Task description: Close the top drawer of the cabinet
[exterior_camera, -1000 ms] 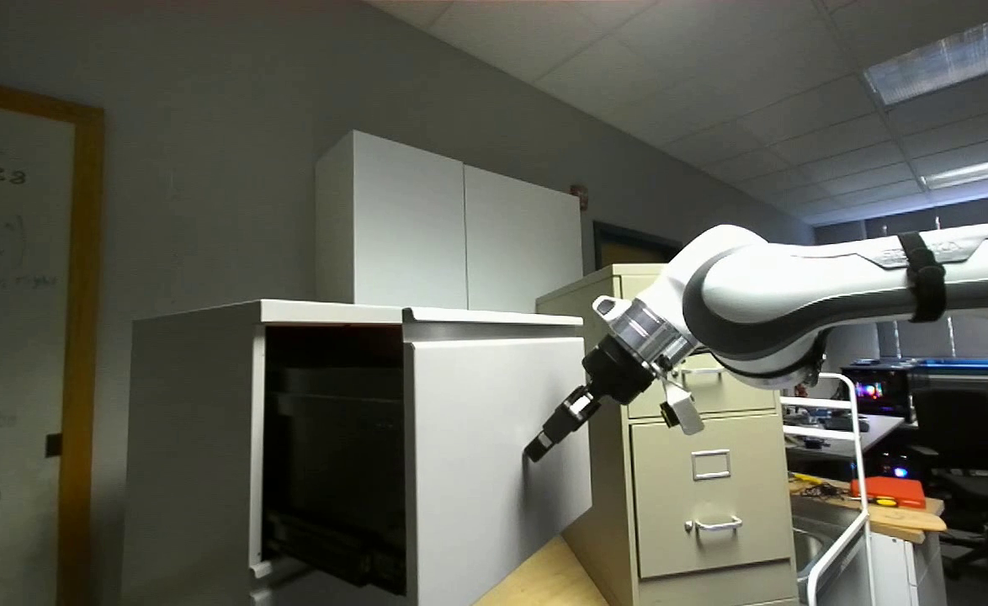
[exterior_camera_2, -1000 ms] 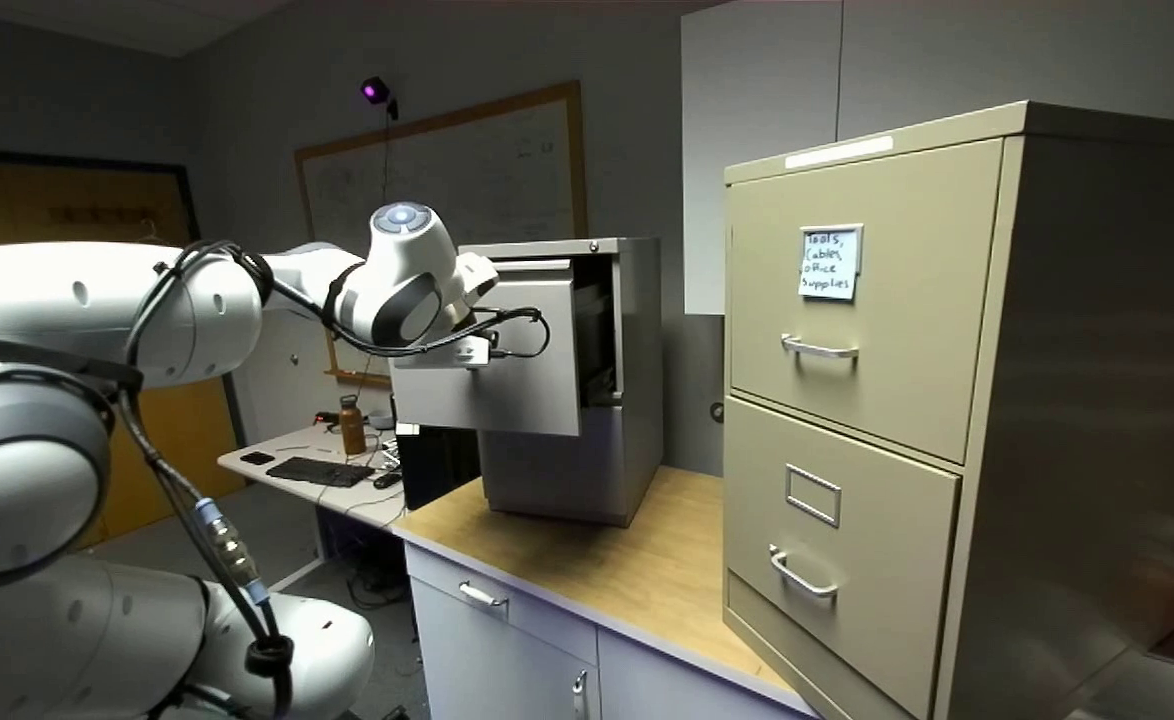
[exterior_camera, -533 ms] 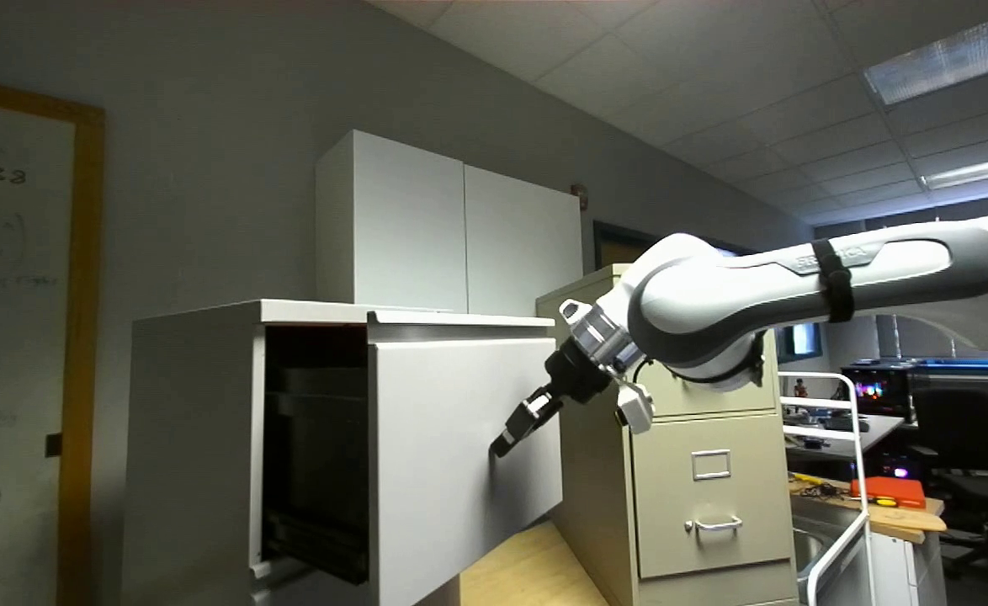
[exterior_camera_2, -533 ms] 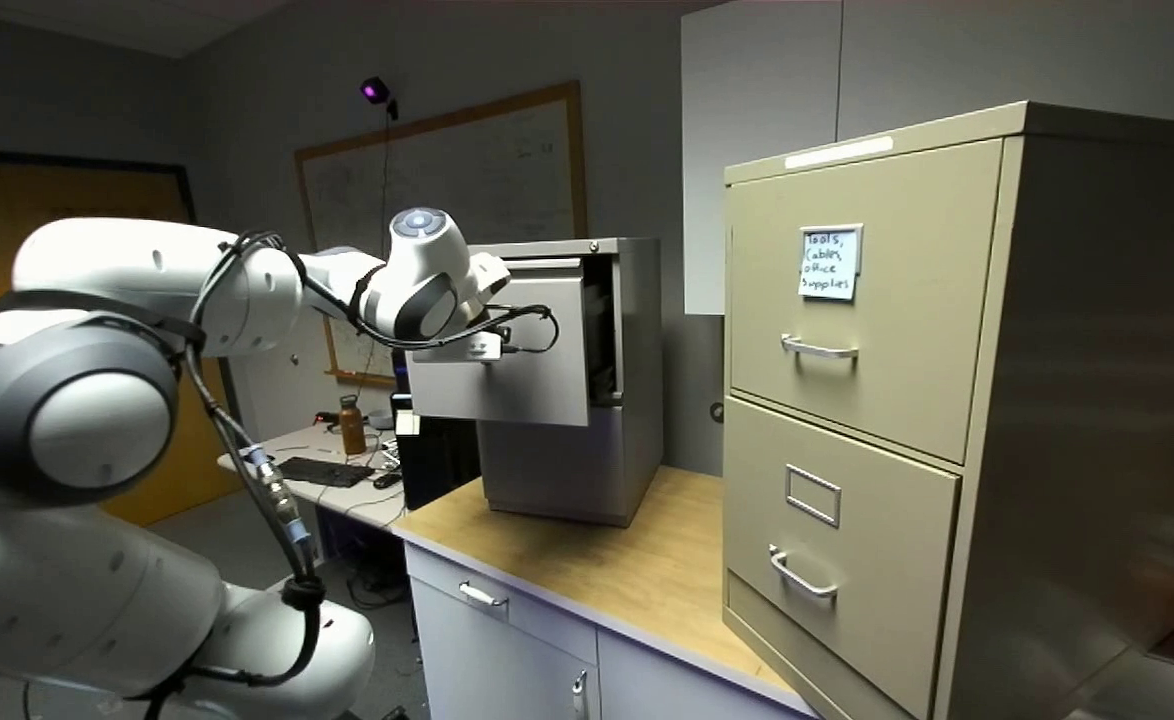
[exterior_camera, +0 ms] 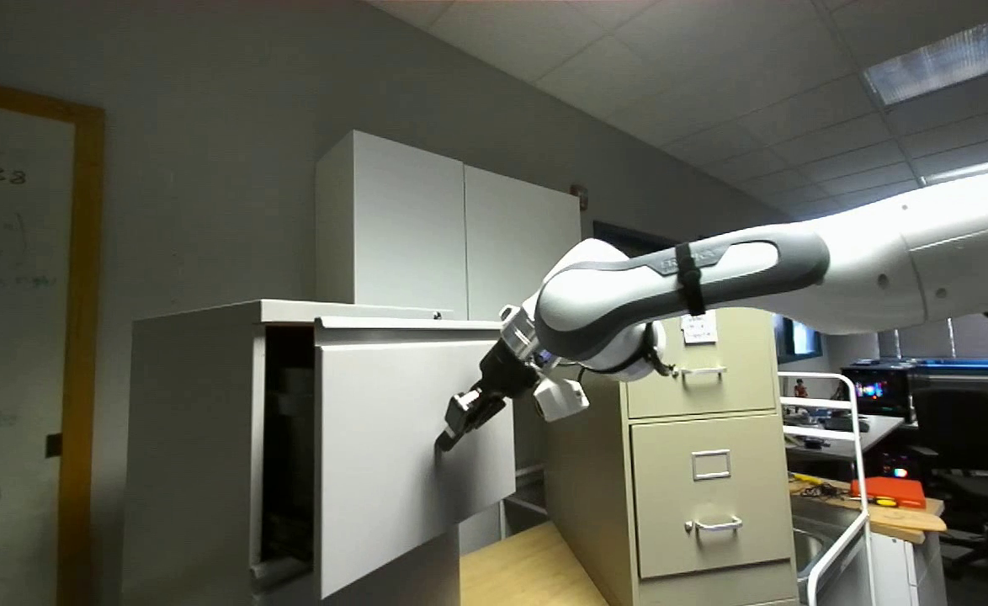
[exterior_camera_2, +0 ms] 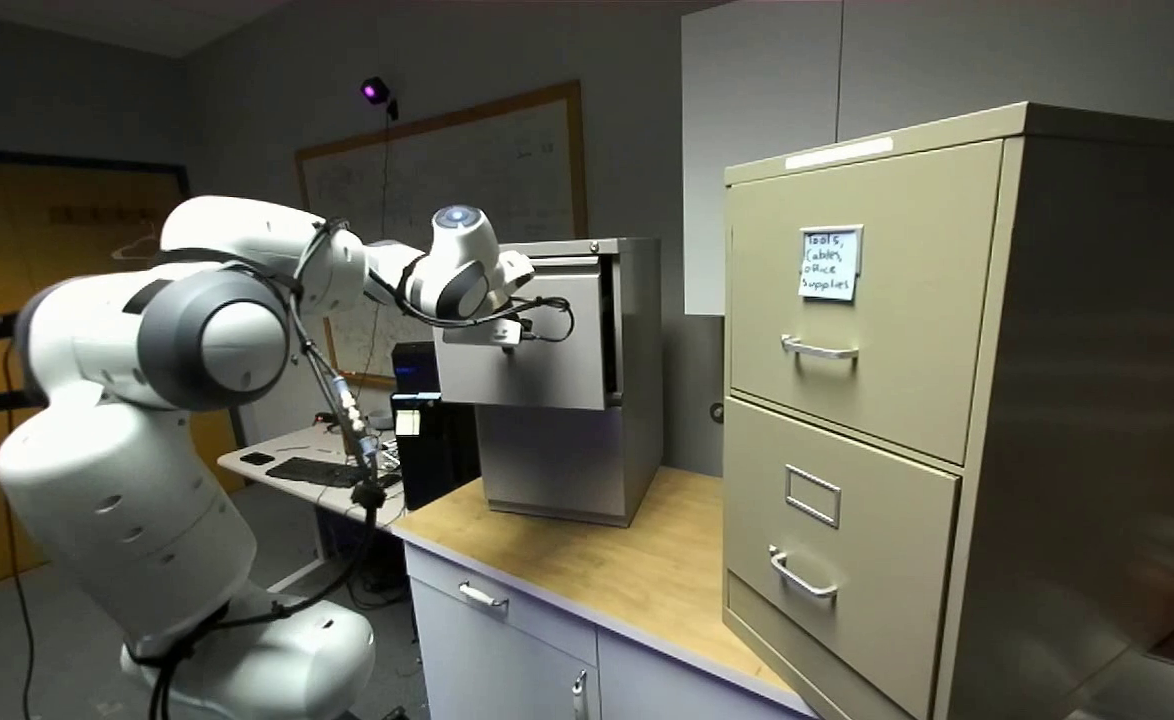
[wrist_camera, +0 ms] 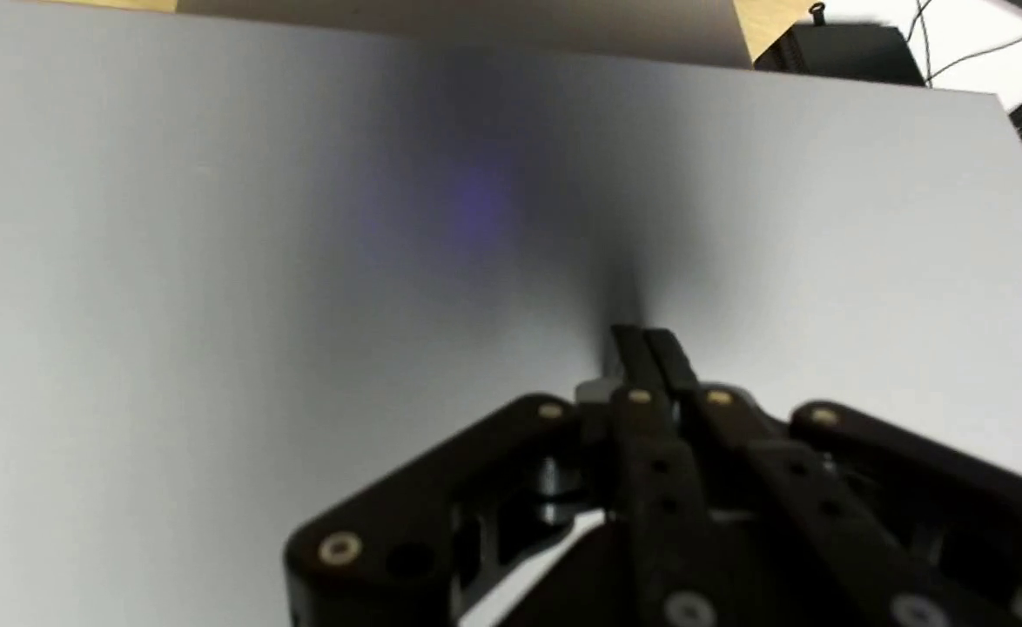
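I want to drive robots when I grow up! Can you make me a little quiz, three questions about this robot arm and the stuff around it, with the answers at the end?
1. Fill in the blank: the note on the beige cabinet reads "Tools, Cables, office ____".

2. Pick one: the gripper is
A) wide open
B) shut, with its tip at the front of the white drawer
C) holding a handle

3. True or false: the white drawer is pushed all the way in.

Key:
1. Supplies
2. B
3. False: it sticks out from the white cabinet.
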`<control>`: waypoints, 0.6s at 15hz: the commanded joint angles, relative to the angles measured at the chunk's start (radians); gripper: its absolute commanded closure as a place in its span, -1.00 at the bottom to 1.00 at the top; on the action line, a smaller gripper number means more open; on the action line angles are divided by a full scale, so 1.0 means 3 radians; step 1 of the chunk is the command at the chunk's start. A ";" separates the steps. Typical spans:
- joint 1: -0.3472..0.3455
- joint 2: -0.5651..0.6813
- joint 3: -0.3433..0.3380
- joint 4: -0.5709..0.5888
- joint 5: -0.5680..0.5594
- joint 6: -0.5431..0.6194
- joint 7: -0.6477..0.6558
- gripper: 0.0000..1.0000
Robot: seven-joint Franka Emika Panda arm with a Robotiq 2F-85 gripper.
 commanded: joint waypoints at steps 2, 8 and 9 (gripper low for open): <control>-0.0187 0.0906 0.0223 0.0988 0.0197 -0.0219 0.0309 0.92; -0.0417 0.1722 0.0566 0.1988 0.0022 -0.0546 0.0779 0.92; -0.0437 0.1827 0.0601 0.2145 -0.0017 -0.0623 0.0840 0.92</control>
